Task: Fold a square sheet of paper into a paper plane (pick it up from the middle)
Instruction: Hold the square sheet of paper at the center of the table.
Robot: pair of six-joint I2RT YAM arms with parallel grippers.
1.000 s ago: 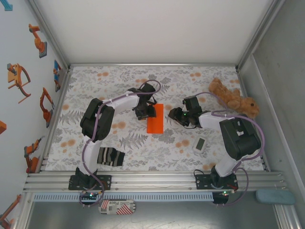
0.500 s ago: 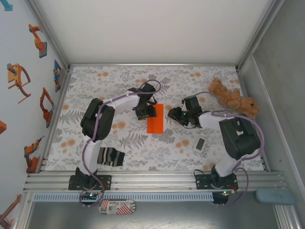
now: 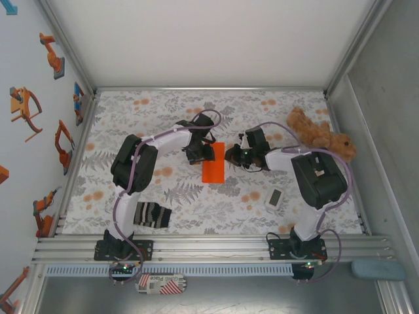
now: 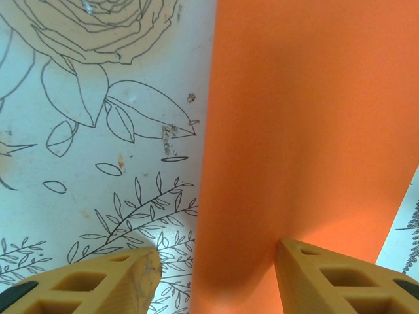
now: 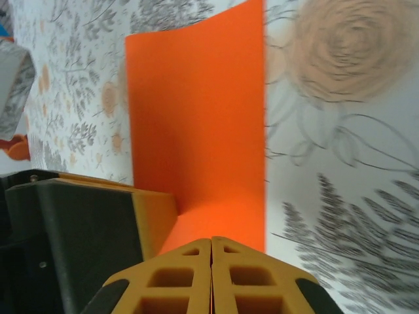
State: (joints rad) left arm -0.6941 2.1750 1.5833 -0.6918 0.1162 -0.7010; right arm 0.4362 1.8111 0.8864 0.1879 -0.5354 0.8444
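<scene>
Our right end effector (image 5: pixel 211 245) is clenched, its two pads pressed flush with no gap. Its tip sits at the edge of the square sheet of paper (image 5: pixel 196 111) that faces the plush toy (image 3: pixel 319 136). We cannot tell whether any paper is nipped in that seam or the tip merely bears down on it. Our left end effector (image 4: pixel 217 256) is released, on the side of the sheet away from the plush toy. One finger (image 4: pixel 111 281) rests on the bare worktop (image 3: pixel 163 118) and the other on the orange surface, so the sheet's edge runs between them and nothing is grasped.

The sheet lies mid-worktop, well apart from the plush toy and a little nearer the arm bases than it. From above it reads as a narrow rectangle rather than a square, so we judge one fold is already in. In the right wrist view it seems to bow up slightly on the side away from the plush toy.

We expect it to be very light, thin and limp, stiffened only by its crease. It should skate over the flower-printed worktop if pushed sideways, and any stray pinch will leave a lasting mark. Lying flat it offers no lip. We would pin one side and take it at the middle, where a gentle squeeze raises a ridge, using light pressure.
</scene>
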